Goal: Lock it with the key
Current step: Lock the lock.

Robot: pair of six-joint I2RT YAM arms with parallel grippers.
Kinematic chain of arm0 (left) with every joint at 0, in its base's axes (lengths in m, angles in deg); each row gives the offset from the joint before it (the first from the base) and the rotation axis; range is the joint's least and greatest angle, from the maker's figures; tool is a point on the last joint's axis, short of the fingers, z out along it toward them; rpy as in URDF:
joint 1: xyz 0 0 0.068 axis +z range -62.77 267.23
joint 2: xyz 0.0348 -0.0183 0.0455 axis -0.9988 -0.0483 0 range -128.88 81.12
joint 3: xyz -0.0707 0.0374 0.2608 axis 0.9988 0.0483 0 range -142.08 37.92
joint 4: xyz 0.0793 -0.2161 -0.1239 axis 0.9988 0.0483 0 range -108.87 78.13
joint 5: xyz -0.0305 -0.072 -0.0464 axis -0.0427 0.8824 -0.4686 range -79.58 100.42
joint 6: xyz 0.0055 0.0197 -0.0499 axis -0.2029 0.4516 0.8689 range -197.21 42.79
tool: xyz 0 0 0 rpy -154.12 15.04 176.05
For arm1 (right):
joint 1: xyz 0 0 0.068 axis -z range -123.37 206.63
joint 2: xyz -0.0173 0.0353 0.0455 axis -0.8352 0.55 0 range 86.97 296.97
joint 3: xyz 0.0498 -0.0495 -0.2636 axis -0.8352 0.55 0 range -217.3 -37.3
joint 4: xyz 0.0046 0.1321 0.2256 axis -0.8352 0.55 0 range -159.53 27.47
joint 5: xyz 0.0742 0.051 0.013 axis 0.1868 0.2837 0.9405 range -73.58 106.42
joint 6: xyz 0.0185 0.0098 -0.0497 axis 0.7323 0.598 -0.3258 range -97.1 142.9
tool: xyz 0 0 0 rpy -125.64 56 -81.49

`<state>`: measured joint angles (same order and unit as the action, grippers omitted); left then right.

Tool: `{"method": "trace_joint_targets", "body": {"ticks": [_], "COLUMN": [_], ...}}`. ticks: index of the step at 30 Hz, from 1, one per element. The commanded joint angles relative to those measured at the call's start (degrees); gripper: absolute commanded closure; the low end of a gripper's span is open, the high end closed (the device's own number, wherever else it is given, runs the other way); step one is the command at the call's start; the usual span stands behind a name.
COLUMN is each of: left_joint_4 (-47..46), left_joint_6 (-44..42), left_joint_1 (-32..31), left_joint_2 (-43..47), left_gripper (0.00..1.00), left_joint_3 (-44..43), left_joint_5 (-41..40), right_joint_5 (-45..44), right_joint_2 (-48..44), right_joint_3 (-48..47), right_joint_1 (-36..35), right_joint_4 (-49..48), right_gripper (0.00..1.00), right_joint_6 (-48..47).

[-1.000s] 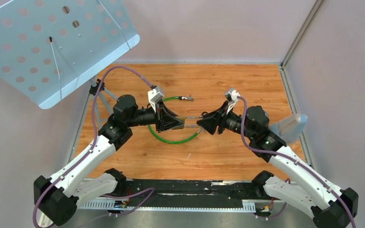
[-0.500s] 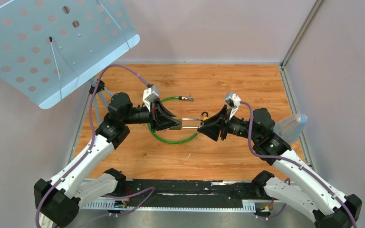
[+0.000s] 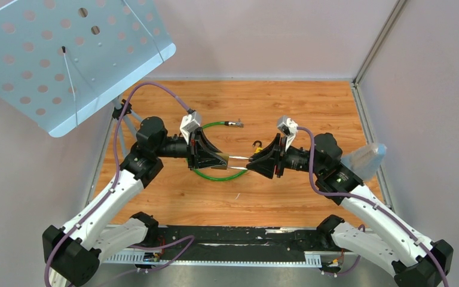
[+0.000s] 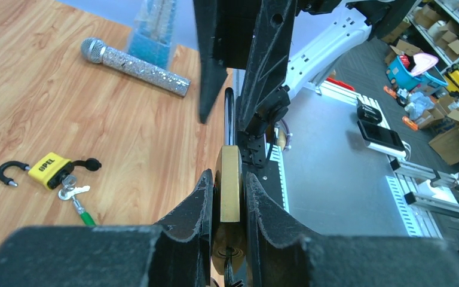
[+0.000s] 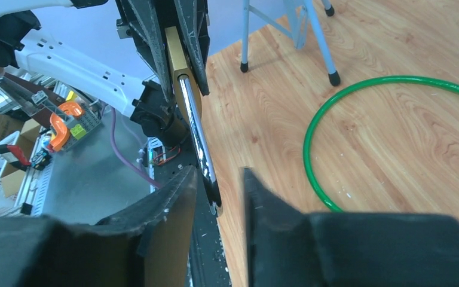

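My left gripper is shut on a brass padlock, gripping its body flat between both fingers. The padlock's chrome shackle points at my right gripper. In the right wrist view the right gripper is open, with one finger on each side of the shackle's tip and a gap showing. Something dark sits at the keyhole under the brass body; I cannot tell if it is a key. A yellow padlock with an open shackle and small keys lies on the wooden table.
A green cable loop lies under both grippers and shows in the right wrist view. A glittery microphone lies at the table's right side. A blue perforated stand overhangs the far left, its legs on the table.
Both grippers have shifted slightly toward my base, with the brass padlock still in the left one. The right wrist has turned, and its fingers now straddle the shackle tip.
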<state>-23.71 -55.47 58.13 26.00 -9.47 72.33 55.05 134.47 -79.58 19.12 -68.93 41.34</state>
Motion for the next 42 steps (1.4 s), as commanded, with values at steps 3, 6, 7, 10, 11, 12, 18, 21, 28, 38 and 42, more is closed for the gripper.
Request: {"method": "trace_joint_targets", "body": {"ticks": [3, 6, 7, 10, 11, 12, 18, 21, 28, 38, 42], "left_joint_4": [-3.36, -2.78, -2.71, -2.36, -2.32, -2.33, -2.91, -5.40, -10.46, -21.98, -22.83], "left_joint_6": [-0.32, -1.17, -1.35, -1.69, -1.69, -1.63, -0.87, 0.60, 5.28, 14.38, 15.63], "left_joint_1": [0.27, 0.32, 0.30, 0.28, 0.27, 0.27, 0.27, 0.27, 0.25, 0.06, -0.53], "left_joint_2": [2.06, 2.47, 2.71, 2.81, 2.79, 2.76, 2.82, 2.47, 1.85, -0.86, -1.56], "left_gripper": [1.00, 1.00, 1.00, 1.00, 1.00, 1.00, 1.00, 1.00, 1.00, 1.00, 1.00], "left_joint_3": [-3.06, -3.01, -2.93, -2.88, -2.88, -2.88, -2.69, -1.68, 2.26, 6.11, 6.47], "left_joint_5": [1.82, 1.83, 1.66, 1.41, 1.34, 1.14, 0.86, 1.22, 0.85, 0.21, -0.42], "right_joint_5": [2.10, 2.74, 3.54, 4.83, 5.25, 5.68, 6.13, 5.32, 2.10, -3.81, -5.13], "right_joint_2": [-0.76, -1.10, -1.06, -0.40, -0.09, 0.21, 1.23, 1.88, 4.77, 7.95, 9.49], "right_joint_3": [-1.48, -1.06, -1.12, -1.31, -1.39, -1.40, -1.66, -1.71, -2.27, -2.89, -3.00], "right_joint_1": [0.08, 0.08, 0.08, 0.08, 0.08, 0.12, -0.09, -0.31, -2.04, -4.84, -6.27], "right_joint_4": [-1.22, -1.22, -1.22, -1.24, -1.22, -1.27, -2.16, -3.85, -7.40, -13.00, -15.00], "right_gripper": [0.61, 0.69, 0.71, 0.71, 0.70, 0.70, 0.94, 1.00, 1.00, 1.00, 1.00], "right_joint_6": [-0.90, -0.79, -0.77, -0.67, -0.73, -0.76, -0.38, 0.14, 1.33, 2.91, 3.10]}}
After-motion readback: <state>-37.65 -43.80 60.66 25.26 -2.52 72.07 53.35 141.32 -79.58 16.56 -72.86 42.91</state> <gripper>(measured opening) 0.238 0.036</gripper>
